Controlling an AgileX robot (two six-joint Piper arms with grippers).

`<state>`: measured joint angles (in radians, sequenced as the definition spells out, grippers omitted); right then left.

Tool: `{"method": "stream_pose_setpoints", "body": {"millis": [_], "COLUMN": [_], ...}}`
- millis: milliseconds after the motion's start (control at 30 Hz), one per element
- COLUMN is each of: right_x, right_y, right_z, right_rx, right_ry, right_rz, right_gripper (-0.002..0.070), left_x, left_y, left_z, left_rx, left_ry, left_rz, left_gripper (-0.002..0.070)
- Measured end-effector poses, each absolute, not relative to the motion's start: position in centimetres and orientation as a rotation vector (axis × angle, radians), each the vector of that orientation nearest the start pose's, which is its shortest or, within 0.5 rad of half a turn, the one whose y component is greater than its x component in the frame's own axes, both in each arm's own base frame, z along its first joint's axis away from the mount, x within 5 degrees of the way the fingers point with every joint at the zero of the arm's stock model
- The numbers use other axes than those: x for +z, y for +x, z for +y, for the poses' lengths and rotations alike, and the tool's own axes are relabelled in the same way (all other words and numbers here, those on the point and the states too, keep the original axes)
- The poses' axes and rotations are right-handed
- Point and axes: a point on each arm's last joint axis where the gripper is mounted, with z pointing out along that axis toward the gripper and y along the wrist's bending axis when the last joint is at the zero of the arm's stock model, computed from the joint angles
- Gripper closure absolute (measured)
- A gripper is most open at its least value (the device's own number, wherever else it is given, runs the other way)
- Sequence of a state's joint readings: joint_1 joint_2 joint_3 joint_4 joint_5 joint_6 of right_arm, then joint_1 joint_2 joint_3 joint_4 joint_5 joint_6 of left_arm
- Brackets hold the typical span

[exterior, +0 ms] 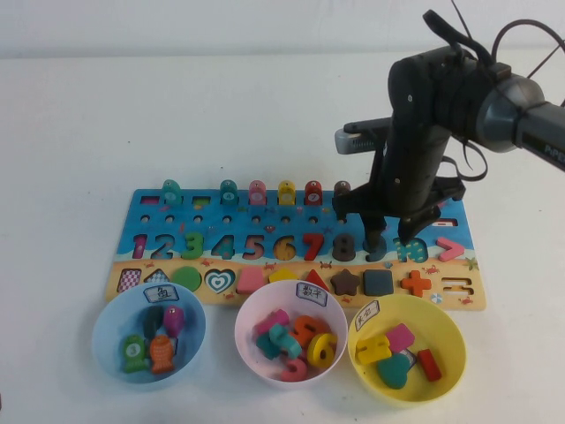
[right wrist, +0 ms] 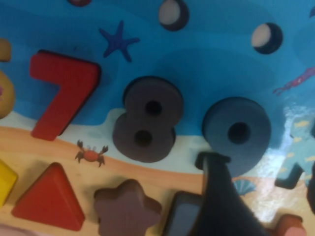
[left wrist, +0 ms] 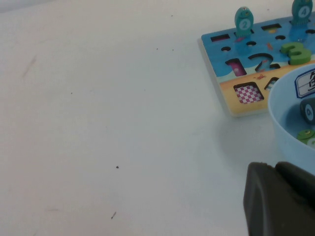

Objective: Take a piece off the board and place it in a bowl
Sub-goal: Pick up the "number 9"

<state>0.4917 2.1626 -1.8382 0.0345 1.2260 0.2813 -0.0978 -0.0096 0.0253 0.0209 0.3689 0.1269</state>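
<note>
1. High view: my right gripper [exterior: 392, 237] hangs low over the board [exterior: 300, 247], fingers apart around the slate 9 [exterior: 381, 251], which sits between the brown 8 [exterior: 343, 246] and a teal patterned patch. The pink bowl [exterior: 291, 334] is just in front, on the desk [exterior: 79, 132].
2. Left wrist view: my left gripper [left wrist: 280, 199] is parked near the light blue bowl [left wrist: 288, 128]; I cannot tell its fingers.
3. Right wrist view: the 9 [right wrist: 237, 132] is seated in its recess, one finger [right wrist: 220, 206] covering its tail.

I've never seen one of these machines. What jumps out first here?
The big black right arm reaching down over the colourful puzzle board, its right gripper poised at the dark blue-grey 9, beside the brown 8. In front sit three bowls of toy pieces: blue, pink bowl and yellow. The left gripper waits beside the blue bowl.
</note>
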Motion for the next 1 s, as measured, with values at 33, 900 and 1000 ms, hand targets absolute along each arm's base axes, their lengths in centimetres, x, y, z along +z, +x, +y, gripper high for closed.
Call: {"method": "stream_pose_setpoints", "body": {"millis": [33,900,1000], "right_x": [20.8,19.3,19.3], "right_y": [39.3,39.3,39.5], "right_z": [21.5,22.2,22.3], "right_rx": [0.115,0.084,0.093], "right_ry": [-0.312,-0.369,-0.367], "right_rz": [3.038,3.048,3.029], "right_gripper": [0.0337,0.0334,0.0334], "left_x": [17.2,17.2,17.2], "left_y": [5.3,5.3,5.3], "left_z": [-0.4,-0.4,-0.4], "left_rx": [0.041,0.041,0.041], "left_ry": [0.222,0.222,0.223], "left_rz": [1.855,1.855,1.857], "left_gripper": [0.0678,0.0678,0.0678]}}
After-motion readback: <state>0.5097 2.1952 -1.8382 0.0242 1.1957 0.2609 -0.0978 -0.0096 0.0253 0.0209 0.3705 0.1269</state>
